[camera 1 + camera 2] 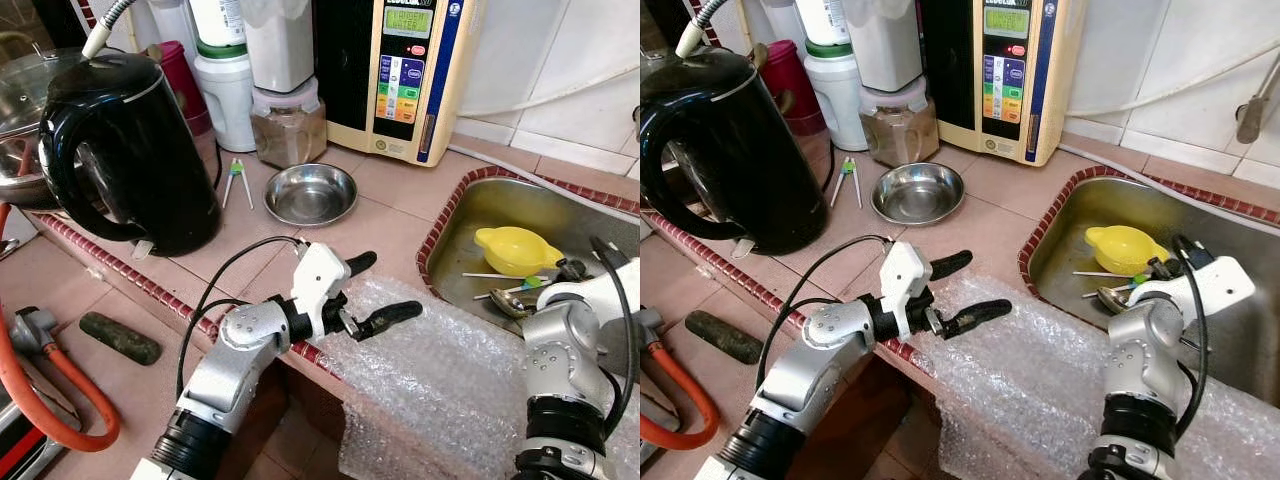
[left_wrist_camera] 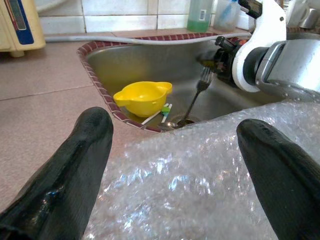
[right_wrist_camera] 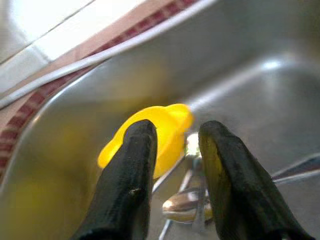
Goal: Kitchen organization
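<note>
Down in the sink, the right pincer is narrowly parted at the yellow bowl's edge. Left pincer gapes empty over bubble wrap. Most bench tidying remains, I'd judge.

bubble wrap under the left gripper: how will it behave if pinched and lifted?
The bubble wrap already drapes over the counter edge, so it likely hangs floppy rather than lifting flat. It looks thin and clear, so probably very light. The left gripper, fingers open above it, may slip on the glossy film.
</note>
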You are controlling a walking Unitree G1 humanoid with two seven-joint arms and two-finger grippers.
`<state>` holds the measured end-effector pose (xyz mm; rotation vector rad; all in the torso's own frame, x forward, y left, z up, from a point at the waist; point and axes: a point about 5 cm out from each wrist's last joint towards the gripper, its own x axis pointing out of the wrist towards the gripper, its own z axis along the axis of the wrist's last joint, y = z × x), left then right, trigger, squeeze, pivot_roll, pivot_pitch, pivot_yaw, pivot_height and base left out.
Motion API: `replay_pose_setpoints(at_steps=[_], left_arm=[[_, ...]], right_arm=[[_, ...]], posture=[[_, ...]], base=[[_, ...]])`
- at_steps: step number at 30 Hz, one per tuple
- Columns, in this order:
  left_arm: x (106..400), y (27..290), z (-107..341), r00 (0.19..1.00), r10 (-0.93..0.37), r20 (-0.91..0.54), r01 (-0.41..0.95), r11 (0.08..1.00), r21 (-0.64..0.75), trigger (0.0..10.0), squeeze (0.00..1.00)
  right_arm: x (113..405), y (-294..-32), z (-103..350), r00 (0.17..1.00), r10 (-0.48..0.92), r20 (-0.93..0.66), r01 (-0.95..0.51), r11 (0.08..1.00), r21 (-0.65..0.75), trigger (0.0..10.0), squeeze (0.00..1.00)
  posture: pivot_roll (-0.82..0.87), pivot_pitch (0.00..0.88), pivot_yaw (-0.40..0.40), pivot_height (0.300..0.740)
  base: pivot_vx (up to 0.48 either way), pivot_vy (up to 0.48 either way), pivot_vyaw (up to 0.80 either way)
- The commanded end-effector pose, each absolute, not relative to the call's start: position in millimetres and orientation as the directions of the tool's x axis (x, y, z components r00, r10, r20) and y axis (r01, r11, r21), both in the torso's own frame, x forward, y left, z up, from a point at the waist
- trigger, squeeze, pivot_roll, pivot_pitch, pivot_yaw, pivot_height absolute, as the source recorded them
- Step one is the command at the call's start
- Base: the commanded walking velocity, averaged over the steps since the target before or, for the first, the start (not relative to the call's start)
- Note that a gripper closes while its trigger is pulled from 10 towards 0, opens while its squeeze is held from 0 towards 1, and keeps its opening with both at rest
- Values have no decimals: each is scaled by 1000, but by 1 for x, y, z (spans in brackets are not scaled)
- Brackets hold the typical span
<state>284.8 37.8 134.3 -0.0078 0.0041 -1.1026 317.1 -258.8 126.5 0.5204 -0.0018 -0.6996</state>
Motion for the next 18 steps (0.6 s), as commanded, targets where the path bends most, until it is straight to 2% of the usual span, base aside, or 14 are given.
replay_pose_setpoints(at_steps=[1, 2, 7, 8, 11, 13, 18], left_arm=[[287, 40, 137, 478, -878, 2, 878, 478, 6, 10000, 1000], [288, 42, 137, 496, -868, 9, 868, 496, 12, 10000, 1000], [292, 46, 139, 543, -840, 24, 839, 543, 34, 10000, 1000], [295, 49, 141, 577, -816, 37, 814, 579, 43, 10000, 1000], [301, 52, 143, 614, -787, 51, 787, 616, 35, 10000, 1000], [309, 56, 148, 662, -746, 71, 746, 665, 26, 10000, 1000], [322, 68, 149, 759, -647, 69, 649, 761, 1, 10000, 1000]], right_arm=[[320, -251, 133, 807, -577, -124, 566, 697, 439, 10000, 1000], [320, -247, 135, 819, -564, -105, 551, 722, 418, 10000, 1000], [323, -243, 135, 833, -539, -124, 531, 717, 451, 10000, 1000], [324, -238, 138, 858, -504, -104, 490, 741, 459, 10000, 1000], [326, -229, 142, 889, -453, -57, 432, 793, 429, 10000, 1000], [327, -213, 150, 929, -369, 13, 338, 866, 369, 10000, 1000], [325, -187, 159, 968, -232, 96, 200, 943, 265, 10000, 1000]], posture=[[-55, 62, 92, 740], [-56, 62, 91, 740], [-58, 59, 85, 740], [-58, 59, 82, 740], [-57, 56, 79, 740], [-62, 58, 75, 740], [-65, 59, 83, 740]], base=[[0, 0, 0], [0, 0, 0], [0, 0, 0], [0, 0, 0], [0, 0, 0], [0, 0, 0], [0, 0, 0]])
